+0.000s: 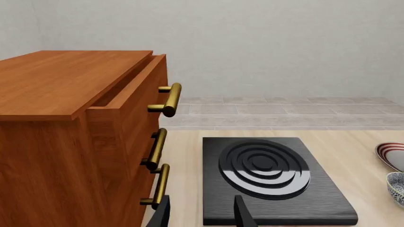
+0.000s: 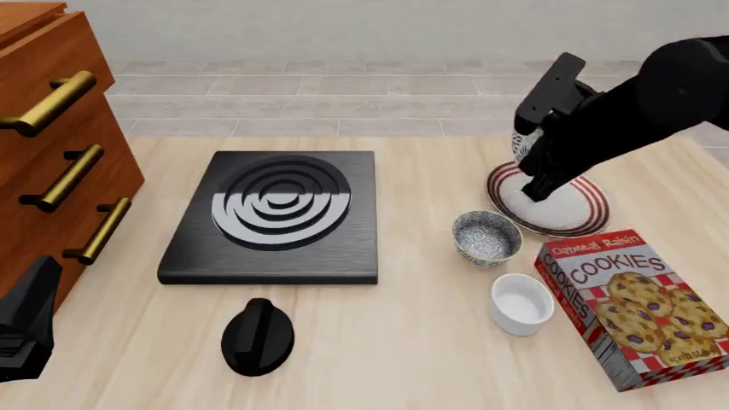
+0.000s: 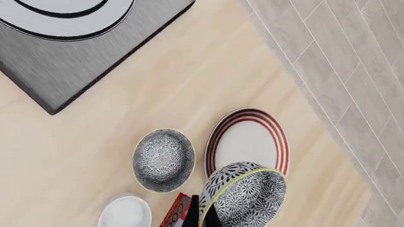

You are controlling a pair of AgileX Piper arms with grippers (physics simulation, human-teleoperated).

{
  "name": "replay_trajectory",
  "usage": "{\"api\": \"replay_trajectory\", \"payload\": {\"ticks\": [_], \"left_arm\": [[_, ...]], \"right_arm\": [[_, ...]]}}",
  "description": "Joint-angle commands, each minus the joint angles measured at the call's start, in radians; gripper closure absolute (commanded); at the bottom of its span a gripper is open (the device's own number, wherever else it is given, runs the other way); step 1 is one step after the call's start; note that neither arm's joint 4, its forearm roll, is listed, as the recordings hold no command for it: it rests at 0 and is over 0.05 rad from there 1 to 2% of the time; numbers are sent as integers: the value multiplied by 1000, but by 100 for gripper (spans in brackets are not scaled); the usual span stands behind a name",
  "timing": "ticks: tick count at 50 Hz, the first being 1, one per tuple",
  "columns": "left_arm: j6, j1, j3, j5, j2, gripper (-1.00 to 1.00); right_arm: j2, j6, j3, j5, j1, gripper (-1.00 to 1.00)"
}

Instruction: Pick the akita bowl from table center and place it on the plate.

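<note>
My right gripper [image 3: 203, 215] is shut on the rim of the akita bowl [image 3: 245, 195], which hangs tilted in the air with its dark patterned outside and speckled inside showing. Right below it lies the plate [image 3: 249, 142], white with dark red stripes. In the front view the right arm covers most of the held bowl [image 2: 521, 145] above the plate [image 2: 575, 212]. A second, identical-looking bowl [image 2: 486, 237] stands on the table beside the plate. My left gripper [image 1: 202, 215] is open and empty, low at the table's near left [image 2: 26, 325].
A black stove plate [image 2: 277, 213] lies left of centre with a black knob-shaped object [image 2: 258, 336] in front of it. A white ramekin [image 2: 521, 303] and a cookies box [image 2: 632, 307] sit at the front right. A wooden drawer cabinet [image 2: 57, 145] stands at the left.
</note>
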Motion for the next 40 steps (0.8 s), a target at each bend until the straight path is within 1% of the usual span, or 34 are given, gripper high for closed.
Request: {"api": "replay_trajectory", "payload": {"ticks": [1,7,9,11,18,21,23,27,28,29,30,31,32,34,37,40], "left_arm": [[0,0,0,0,-1,-100],[0,0,0,0,1,-100],[0,0,0,0,1,-100],[0,0,0,0,0,-100],[0,0,0,0,0,-100],[0,0,0,0,0,-100],[0,0,0,0,0,-100],[0,0,0,0,0,-100],[0,0,0,0,0,-100],[0,0,0,0,0,-100],[0,0,0,0,0,-100],[0,0,0,0,0,-100],[0,0,0,0,-1,-100],[0,0,0,0,0,-100],[0,0,0,0,0,-100],[0,0,0,0,0,-100]], "right_arm": [[59,6,-24,-65,-101,100],[107,-4,-20,-101,-142,100],[124,14,-38,-100,-149,100],[147,7,-39,-111,-162,100],[200,15,-61,-124,-167,100],[193,16,-57,-123,-165,100],[206,-3,-35,-154,-180,100],[208,19,-25,-161,-172,100],[204,5,-22,-181,-185,100],[211,7,-27,-186,-195,100],[216,14,-23,-185,-197,100],[218,34,-17,-183,-195,100],[228,37,-17,-189,-198,100],[226,26,-10,-197,-203,100],[235,37,-17,-204,-210,100],[239,35,-20,-212,-208,100]]}}
